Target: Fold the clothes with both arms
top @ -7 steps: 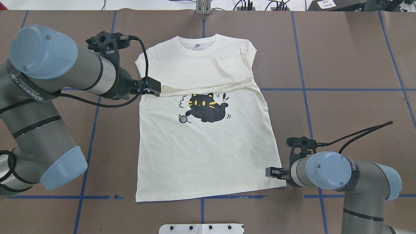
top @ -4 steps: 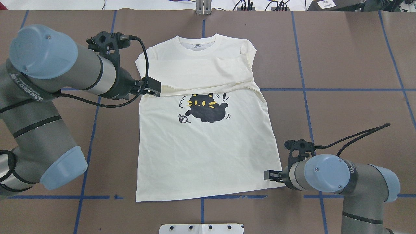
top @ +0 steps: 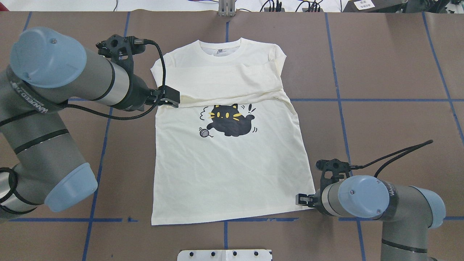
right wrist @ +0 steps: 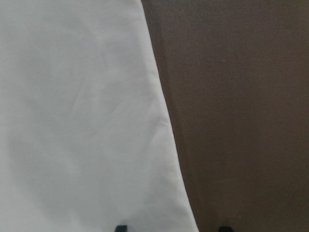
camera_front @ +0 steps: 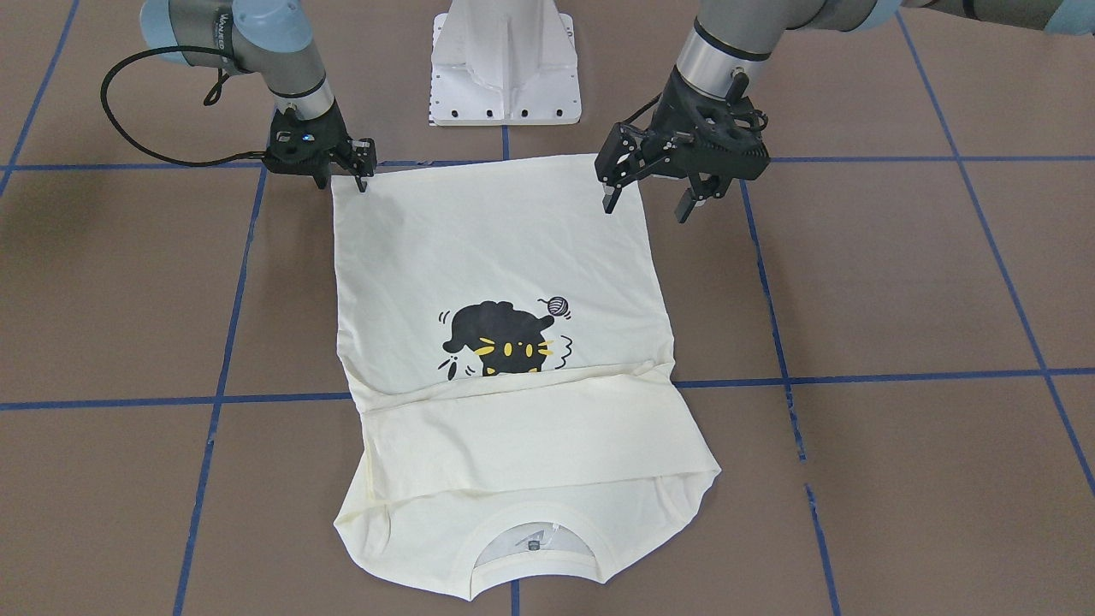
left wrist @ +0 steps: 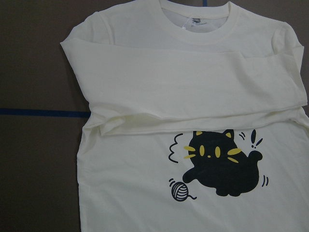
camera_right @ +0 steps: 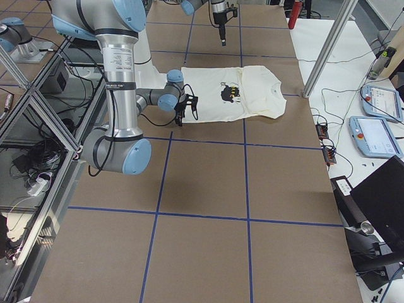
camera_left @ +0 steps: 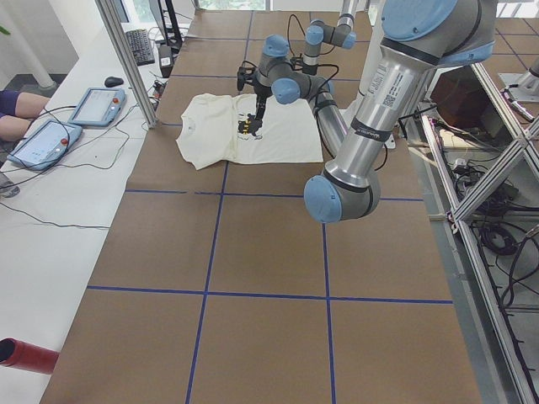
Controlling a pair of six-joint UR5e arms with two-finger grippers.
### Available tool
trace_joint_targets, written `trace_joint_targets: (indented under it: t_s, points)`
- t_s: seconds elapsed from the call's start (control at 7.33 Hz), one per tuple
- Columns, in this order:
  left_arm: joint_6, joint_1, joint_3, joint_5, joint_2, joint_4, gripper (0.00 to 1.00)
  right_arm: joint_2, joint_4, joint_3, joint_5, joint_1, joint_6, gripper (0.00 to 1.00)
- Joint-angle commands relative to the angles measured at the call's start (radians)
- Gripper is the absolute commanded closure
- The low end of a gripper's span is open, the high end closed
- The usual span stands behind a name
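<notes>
- Front view: shirt (camera_front: 505,257) lies flat mid-frame, collar at bottom; right gripper (camera_front: 344,175), spread and empty, sits at the upper-left hem corner; left gripper (camera_front: 648,204) hangs wide, empty, upper right
- Right wrist view: shirt edge runs between its jaws
- Overhead: cloth looks light and limp; pinch both hem corners

1. Bright, even, diffuse light fills the fixed views, with no glare on the brown table (top: 380,72).
2. Soft, faint shadows lie beneath the left arm (top: 65,79) and along the T-shirt's (top: 232,174) edges.
3. The right wrist view is soft and unfocused; the left wrist view is crisp.
4. The side views show wide-angle stretch: the aluminium post (camera_left: 124,59) leans.
</notes>
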Motion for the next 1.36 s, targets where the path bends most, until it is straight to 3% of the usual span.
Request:
trace_joint_targets:
  t_s: [0.0,0.82,1.23]
  points:
    - [-0.001,0.000,0.000,0.000,0.001,0.000,0.00,-0.001,0.000,0.008,0.010,0.001,-0.001,0.52]
    - [0.001,0.000,0.000,0.002,0.001,0.000,0.00,0.001,-0.002,0.026,0.017,0.004,-0.001,0.50]
    - [0.001,0.000,0.000,0.002,0.000,-0.002,0.00,0.001,-0.002,0.026,0.017,0.004,-0.001,0.63]
